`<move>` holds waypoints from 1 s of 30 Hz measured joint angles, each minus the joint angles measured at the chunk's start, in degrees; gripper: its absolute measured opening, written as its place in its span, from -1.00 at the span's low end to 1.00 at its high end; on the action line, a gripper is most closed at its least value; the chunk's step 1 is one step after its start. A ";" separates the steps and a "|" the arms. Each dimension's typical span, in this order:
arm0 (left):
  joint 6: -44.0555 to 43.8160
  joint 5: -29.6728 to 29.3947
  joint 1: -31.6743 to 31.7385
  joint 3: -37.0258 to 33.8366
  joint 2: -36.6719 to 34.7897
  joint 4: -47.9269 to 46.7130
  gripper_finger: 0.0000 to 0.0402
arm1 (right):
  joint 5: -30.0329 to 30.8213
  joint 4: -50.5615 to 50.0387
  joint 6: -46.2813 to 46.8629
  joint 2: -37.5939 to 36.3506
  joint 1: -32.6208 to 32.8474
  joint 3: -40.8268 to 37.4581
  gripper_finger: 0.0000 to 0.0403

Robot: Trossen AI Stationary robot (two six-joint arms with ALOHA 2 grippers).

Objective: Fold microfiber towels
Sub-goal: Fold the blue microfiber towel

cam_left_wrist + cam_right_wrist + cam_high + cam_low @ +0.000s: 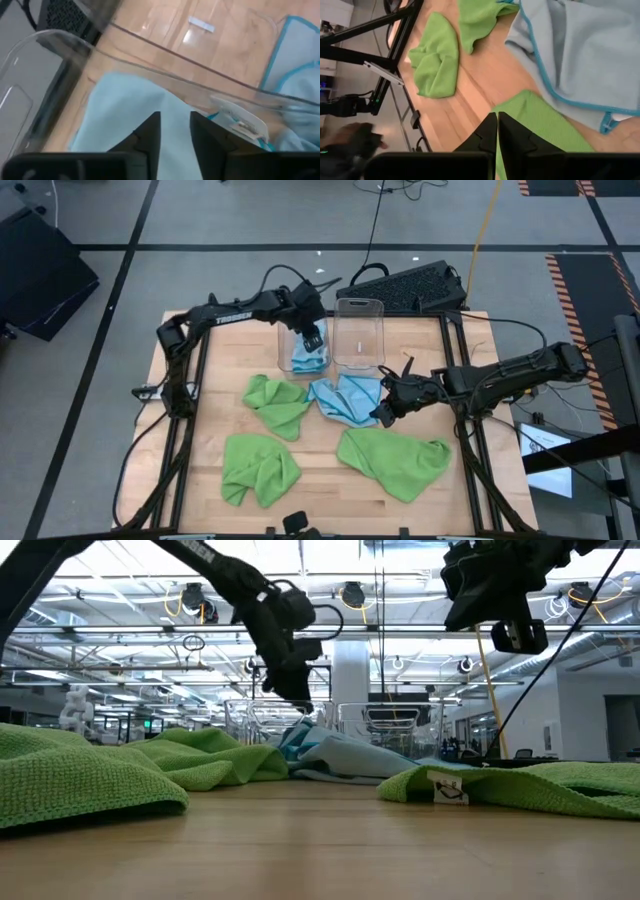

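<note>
Inside the left clear bin [303, 340], the left gripper [175, 131] hovers over a folded light blue towel [125, 110], jaws slightly parted, grasping nothing. Its white tag [240, 120] shows only in the wrist view, unreadable. Right gripper [383, 412], jaws clenched empty, hangs beside the crumpled blue towel [345, 398]. Three green towels [395, 460] lie rumpled on the tabletop [320, 490].

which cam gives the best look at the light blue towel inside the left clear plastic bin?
Left wrist view: the light blue towel fills the lower middle of the picture behind the left clear plastic bin wall. High view shows only a small blue patch under the left gripper. Low view: cannot tell. Right wrist view misses it.
</note>
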 joint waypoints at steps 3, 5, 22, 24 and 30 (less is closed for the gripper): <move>0.95 0.94 -0.07 0.11 2.49 1.98 -0.58 | 0.03 -0.19 0.48 0.00 0.84 0.00 -0.95; 1.39 1.17 -0.19 0.05 4.59 2.64 -0.61 | 0.07 -0.20 0.68 0.00 1.09 0.00 -0.95; -6.41 1.85 -0.17 0.04 3.17 2.10 -0.62 | 0.41 -1.38 -0.60 0.00 0.95 0.00 -0.95; -8.20 1.95 -0.73 0.04 0.45 2.00 -0.62 | 1.45 -2.58 -0.64 0.00 0.62 0.00 -0.95; -13.66 3.79 -4.60 0.04 -8.25 0.83 -0.62 | 1.91 -5.14 -2.67 0.00 -0.48 -0.50 -0.95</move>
